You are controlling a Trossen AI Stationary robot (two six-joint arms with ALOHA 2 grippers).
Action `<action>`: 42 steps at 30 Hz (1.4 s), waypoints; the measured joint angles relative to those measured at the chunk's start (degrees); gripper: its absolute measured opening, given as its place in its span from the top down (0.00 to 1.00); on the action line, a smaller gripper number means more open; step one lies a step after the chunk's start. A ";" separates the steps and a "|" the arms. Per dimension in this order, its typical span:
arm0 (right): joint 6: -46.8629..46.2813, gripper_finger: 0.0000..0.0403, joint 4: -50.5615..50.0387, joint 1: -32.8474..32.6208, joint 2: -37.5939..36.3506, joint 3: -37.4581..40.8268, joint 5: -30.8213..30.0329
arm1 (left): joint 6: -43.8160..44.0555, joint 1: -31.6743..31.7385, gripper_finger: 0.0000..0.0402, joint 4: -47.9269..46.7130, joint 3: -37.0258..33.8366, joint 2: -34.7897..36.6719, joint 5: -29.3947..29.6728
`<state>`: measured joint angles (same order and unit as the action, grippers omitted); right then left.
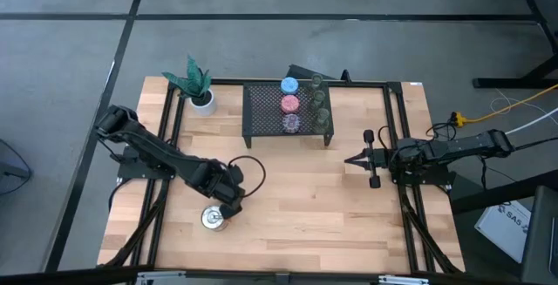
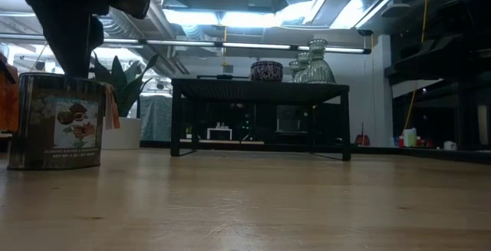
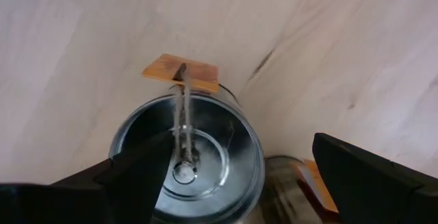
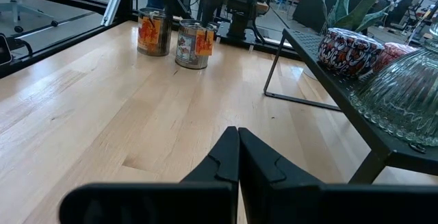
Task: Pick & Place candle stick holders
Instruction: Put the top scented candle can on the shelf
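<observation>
Silvery tin is being straddled by the left claw (image 3: 233,183), whose fingers are standing wide apart over the rim of a silvery holder (image 3: 186,159) with an orange tab; nothing is being gripped now. A second silvery holder (image 3: 291,183) is sitting just beside it, partly hidden under one finger. In the high view this pair is being seen near the front-left of the tabletop (image 1: 296,215), under the left claw (image 1: 228,205).

Place step is judged to be ending: the claw is being drawn off the holder after letting go. Next move is being judged to call for a move away from the holders, then an empty closing, with care not to nudge the neighbour.

Right claw (image 4: 238,157) is being kept pressed together, empty, waiting at the right side. Six other holders, blue (image 1: 289,84), pink (image 1: 289,104), purple (image 1: 290,123) and three green glass (image 1: 321,102), are resting on the black mesh rack (image 1: 261,111) at the back.
</observation>
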<state>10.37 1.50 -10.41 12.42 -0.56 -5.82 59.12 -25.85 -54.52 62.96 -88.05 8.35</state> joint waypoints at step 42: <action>0.00 0.99 0.00 -0.01 -0.01 -0.01 0.00 | -60.11 13.64 0.55 31.02 -2.08 -1.12 -3.90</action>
<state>10.37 1.50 -10.43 12.41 -0.57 -5.82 -0.99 -12.21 -23.50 60.88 -89.17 4.44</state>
